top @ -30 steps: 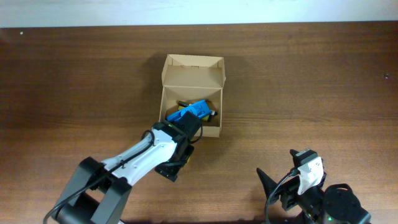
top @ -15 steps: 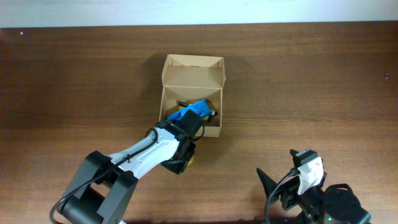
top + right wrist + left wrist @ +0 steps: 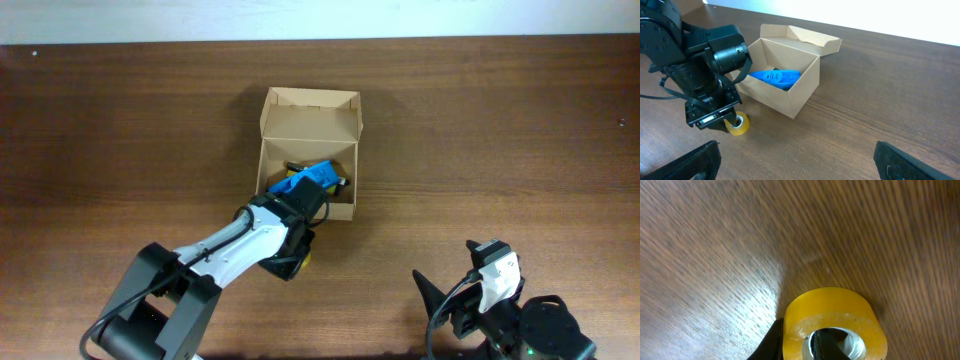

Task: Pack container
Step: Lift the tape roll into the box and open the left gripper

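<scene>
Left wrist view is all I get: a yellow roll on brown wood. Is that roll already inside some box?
Observer: No. The roll of tape lies flat on the table, just outside a cardboard box and not touching it.
Visitor: Is that box shut?
Observer: It is open, with its lid flap folded back, and a blue plastic thing lies inside.
Visitor: Is there a second arm anywhere?
Observer: Yes. The right gripper sits well away from the box, its jaws wide open and holding nothing.
</scene>
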Tool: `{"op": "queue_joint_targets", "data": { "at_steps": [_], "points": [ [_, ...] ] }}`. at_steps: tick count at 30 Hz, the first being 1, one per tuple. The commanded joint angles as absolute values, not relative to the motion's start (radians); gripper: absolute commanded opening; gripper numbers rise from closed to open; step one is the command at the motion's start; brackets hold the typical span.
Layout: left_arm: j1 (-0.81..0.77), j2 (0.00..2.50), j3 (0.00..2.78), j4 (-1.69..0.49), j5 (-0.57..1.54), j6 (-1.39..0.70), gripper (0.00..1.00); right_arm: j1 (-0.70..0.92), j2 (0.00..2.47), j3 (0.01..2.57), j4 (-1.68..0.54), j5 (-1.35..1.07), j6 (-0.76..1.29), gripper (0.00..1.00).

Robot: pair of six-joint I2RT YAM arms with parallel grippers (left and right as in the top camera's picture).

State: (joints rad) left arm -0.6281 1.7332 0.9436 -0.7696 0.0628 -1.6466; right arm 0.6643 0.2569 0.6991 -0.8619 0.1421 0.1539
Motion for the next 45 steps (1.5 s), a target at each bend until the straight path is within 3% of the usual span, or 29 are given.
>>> {"op": "queue_joint_targets", "data": {
  "at_steps": [1,14,26,38,45],
  "points": [
    [-0.667,1.686,0.934,-0.779,0.097,-1.652,0.10,0.659,0.253,0.696,-0.860,0.155,0.159,0.99],
    [-0.842,1.390,0.934,-0.830,-0.017,-1.652,0.10,0.659,0.253,0.696,-0.860,0.155,0.159,0.99],
    [-0.800,1.322,1.153,-1.104,-0.237,-1.556,0.11,0.659,0.253,0.696,-0.860,0.155,0.159,0.99],
    [-0.621,1.603,1.488,-1.175,-0.348,-1.037,0.15,0.659,0.253,0.696,-0.860,0.155,0.159,0.99],
    [-0.575,1.846,1.646,-1.175,-0.327,-0.967,0.18,0.659,0.253,0.696,-0.860,0.155,0.159,0.99]
  ]
}}
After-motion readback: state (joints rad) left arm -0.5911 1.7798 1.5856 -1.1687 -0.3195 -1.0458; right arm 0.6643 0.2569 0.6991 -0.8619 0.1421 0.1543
